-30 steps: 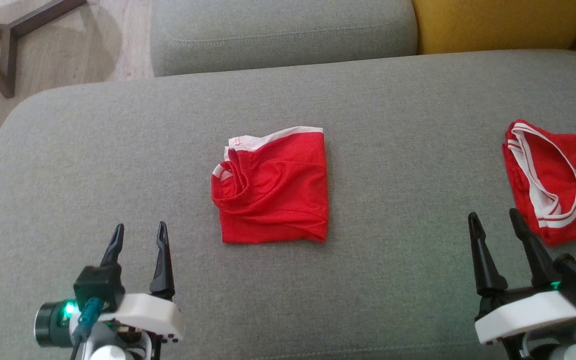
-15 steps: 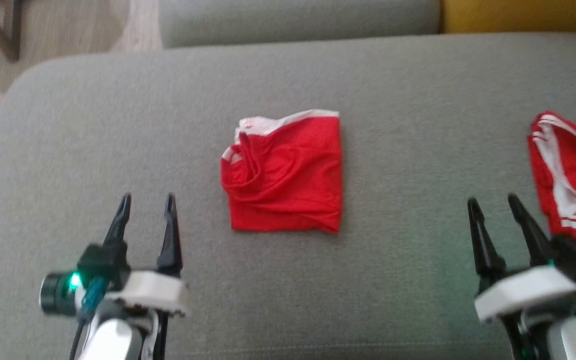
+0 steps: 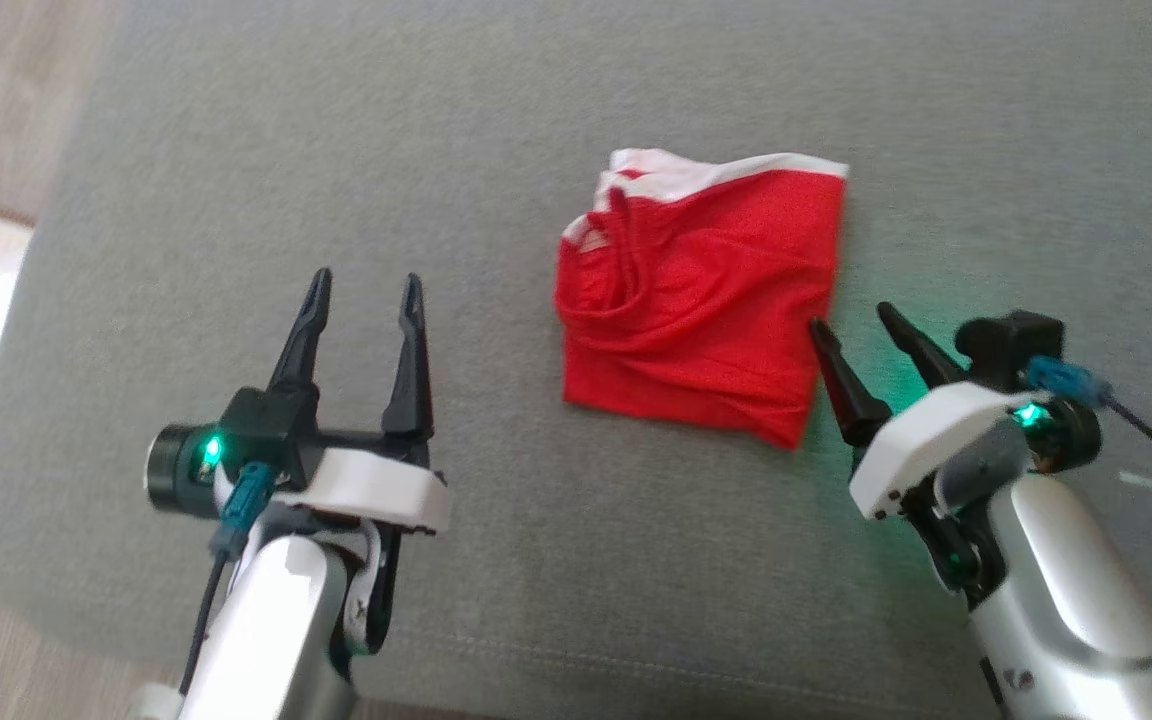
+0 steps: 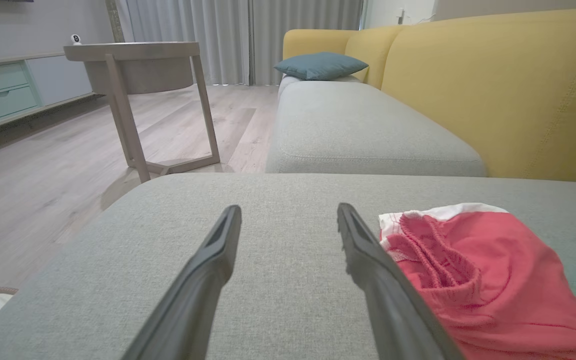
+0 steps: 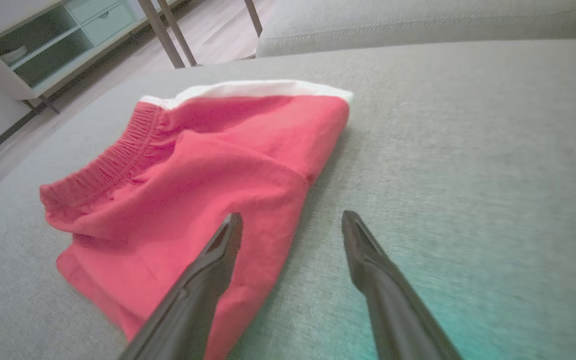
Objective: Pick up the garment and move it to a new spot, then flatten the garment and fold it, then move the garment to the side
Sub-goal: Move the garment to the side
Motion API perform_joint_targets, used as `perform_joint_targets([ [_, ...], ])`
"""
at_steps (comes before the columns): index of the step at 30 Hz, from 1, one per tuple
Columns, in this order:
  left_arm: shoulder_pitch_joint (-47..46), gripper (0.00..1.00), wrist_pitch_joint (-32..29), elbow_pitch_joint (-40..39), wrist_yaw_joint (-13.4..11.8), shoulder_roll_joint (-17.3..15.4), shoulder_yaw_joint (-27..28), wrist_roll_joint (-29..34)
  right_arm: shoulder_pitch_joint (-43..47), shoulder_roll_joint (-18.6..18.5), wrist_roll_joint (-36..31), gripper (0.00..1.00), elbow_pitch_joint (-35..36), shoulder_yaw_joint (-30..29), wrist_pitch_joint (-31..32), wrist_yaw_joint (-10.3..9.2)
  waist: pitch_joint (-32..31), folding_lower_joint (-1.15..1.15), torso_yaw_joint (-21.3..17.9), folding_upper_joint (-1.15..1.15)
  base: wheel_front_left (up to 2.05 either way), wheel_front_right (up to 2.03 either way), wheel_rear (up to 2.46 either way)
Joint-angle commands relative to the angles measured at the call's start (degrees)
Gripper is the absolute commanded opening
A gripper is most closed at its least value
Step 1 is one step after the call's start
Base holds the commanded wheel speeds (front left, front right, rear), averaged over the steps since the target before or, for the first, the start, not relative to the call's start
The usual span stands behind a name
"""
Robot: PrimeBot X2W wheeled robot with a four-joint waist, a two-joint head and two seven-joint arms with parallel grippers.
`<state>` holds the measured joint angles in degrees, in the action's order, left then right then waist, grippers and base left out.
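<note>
Grey sofa cushion (image 3: 336,150): bears the garment. Left gripper (image 3: 364,285): fingers spread apart, holding nothing, over bare cushion, well to the garment's left. Garment (image 3: 701,300): red with white trim, folded to a rough square, lying flat on the cushion. Right gripper (image 3: 850,318): fingers parted, holding nothing, tips at the garment's right edge near its lower corner; whether a finger touches the cloth cannot be told.
</note>
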<state>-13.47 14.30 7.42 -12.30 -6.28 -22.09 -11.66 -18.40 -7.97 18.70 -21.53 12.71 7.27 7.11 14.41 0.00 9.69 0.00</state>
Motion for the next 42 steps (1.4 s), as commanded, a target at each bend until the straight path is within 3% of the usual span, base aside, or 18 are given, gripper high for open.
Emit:
perform_joint_targets([
  [1,-2.36,1.00,0.64,-1.59,0.25,-0.28,1.61,0.43,-1.54,-0.14,0.59,1.00,0.91,1.42,0.52,0.37,1.67,0.00,1.89,0.00,0.00,0.00,0.00],
  [9,-3.01,1.00,0.68,-2.12,1.17,1.26,2.34,1.41,-5.36,0.11,4.87,1.00,-6.84,4.61,6.41,0.37,2.24,0.00,2.98,0.00,0.00,0.00,0.00],
  [10,-2.91,1.00,0.69,-2.15,1.27,1.37,2.48,1.54,-5.54,0.08,5.28,0.57,-7.42,4.94,7.52,0.37,2.20,0.00,2.94,0.00,0.00,0.00,0.00],
  [11,-2.83,1.00,0.69,-2.20,1.35,1.48,2.63,1.67,-5.75,0.01,5.63,0.00,-7.68,5.24,8.30,0.37,2.24,0.00,2.86,0.00,0.00,0.00,0.00],
  [21,-2.60,1.00,0.69,-2.40,2.29,2.03,4.04,3.22,-7.34,-4.76,1.72,0.00,-3.51,9.57,8.53,0.37,2.24,0.00,-0.26,0.00,0.00,0.00,0.00],
  [34,-2.60,1.00,0.70,-2.93,4.20,0.41,3.79,5.52,-0.31,-15.02,-1.48,0.00,8.24,11.74,9.59,0.37,2.35,0.00,-17.35,0.00,0.00,0.00,0.00],
  [42,-5.04,1.00,0.03,-3.50,5.05,-0.98,2.82,6.62,-4.85,-19.05,-0.04,0.00,7.82,12.75,6.28,0.37,5.58,0.00,-26.45,0.00,0.00,0.00,0.00],
])
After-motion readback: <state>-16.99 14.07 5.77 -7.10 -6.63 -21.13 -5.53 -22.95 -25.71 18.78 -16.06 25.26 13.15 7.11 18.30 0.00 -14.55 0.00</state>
